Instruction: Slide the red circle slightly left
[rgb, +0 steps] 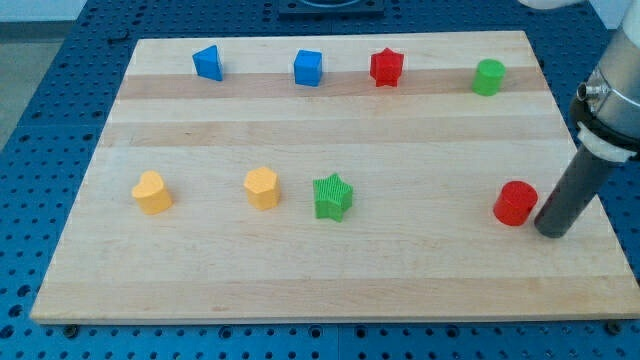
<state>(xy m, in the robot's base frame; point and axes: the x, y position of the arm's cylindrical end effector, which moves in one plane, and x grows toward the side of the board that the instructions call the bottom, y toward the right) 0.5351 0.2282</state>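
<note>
The red circle (515, 203) stands on the wooden board (330, 270) at the view's right, a little below the middle. My tip (550, 231) rests on the board just to the right of the red circle and slightly lower, very close to it; I cannot tell whether they touch. The dark rod rises up and to the right from the tip to the arm at the view's right edge.
Along the view's top stand a blue triangle (208, 63), a blue cube (308, 68), a red star (386, 67) and a green cylinder (489, 77). In the lower row stand a yellow heart (152, 192), a yellow hexagon (262, 187) and a green star (332, 196).
</note>
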